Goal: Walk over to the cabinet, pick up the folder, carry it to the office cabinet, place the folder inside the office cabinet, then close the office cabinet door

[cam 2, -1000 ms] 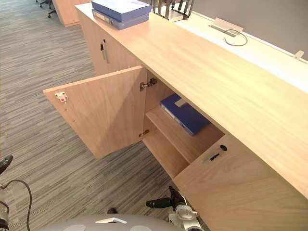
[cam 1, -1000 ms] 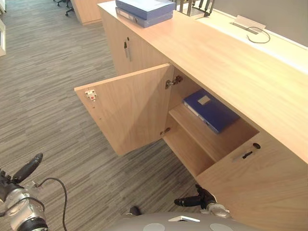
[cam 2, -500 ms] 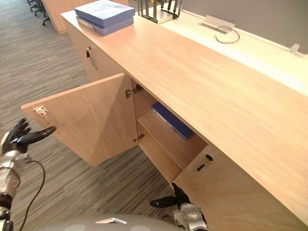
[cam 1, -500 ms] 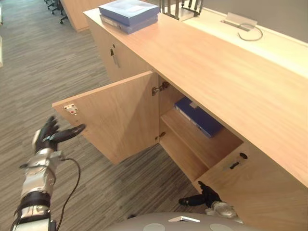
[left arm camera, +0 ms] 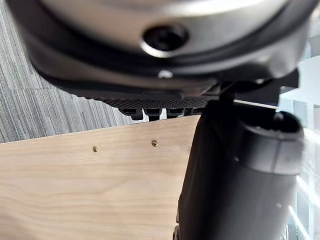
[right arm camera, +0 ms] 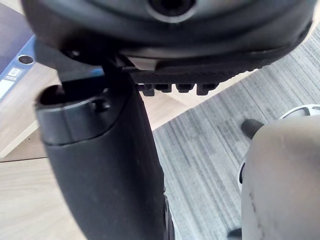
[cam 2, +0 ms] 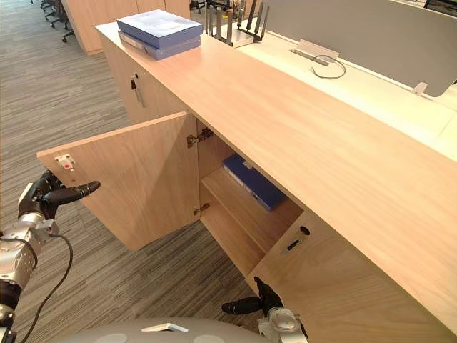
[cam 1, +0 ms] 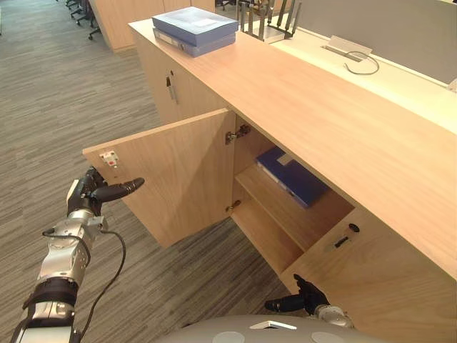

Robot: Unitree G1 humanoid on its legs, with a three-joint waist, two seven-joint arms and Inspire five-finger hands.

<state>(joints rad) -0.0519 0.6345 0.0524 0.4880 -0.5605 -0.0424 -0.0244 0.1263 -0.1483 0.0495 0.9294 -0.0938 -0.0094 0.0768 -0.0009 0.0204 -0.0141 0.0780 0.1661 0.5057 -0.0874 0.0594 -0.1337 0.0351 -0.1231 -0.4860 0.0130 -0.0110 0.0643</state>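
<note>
Since the folder (cam 1: 291, 175) is already lying flat on the shelf (cam 1: 285, 218) inside the office cabinet (cam 1: 321, 114), well apart from the fingers of both hands, the placing step is judged complete and only the door-closing step is outstanding. The left hand (cam 1: 89, 194) is hovering at the free edge of the open door (cam 1: 178, 179), just below the small catch plate (cam 1: 109, 158). Its fingers (left arm camera: 150, 112) are extending loosely and gripping nothing, with one dark tip pointing at the door edge. Whether that tip is touching the wood cannot be determined. This open posture is judged suitable because a swinging panel needs a flat push rather than a grasp. In the left wrist view, the door panel is lying directly ahead of the fingertips. The right hand (cam 1: 305, 299) is hanging low beside the neighbouring closed door (cam 1: 378, 286), relaxed and empty, clear of the door's swing path. Two further folders (cam 1: 194, 28) are resting on the cabinet top, far beyond either hand.
</note>
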